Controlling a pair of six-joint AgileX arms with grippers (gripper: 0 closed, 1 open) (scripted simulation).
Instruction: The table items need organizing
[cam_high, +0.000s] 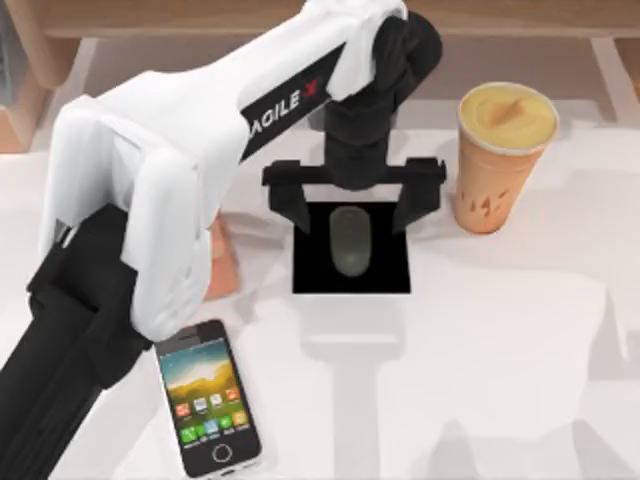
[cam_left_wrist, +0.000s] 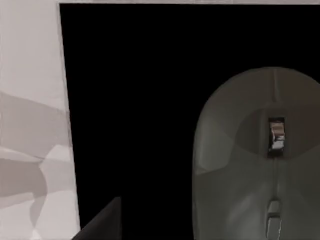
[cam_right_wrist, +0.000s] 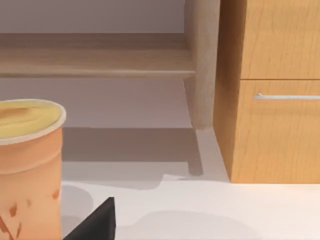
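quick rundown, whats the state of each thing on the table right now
mouse: lying flat on the black pad, not gripped
left claw: open, fingers either side of the mouse
smartphone: flat on the table, screen up and lit
cup: upright, full of yellow drink, no lid
pink stand: mostly hidden behind the left arm

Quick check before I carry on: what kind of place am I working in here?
Likely a rendered office or study desk: a mouse on a black pad, a smartphone and a cup share the white table, with a wooden drawer cabinet behind. The left gripper is above the mouse.
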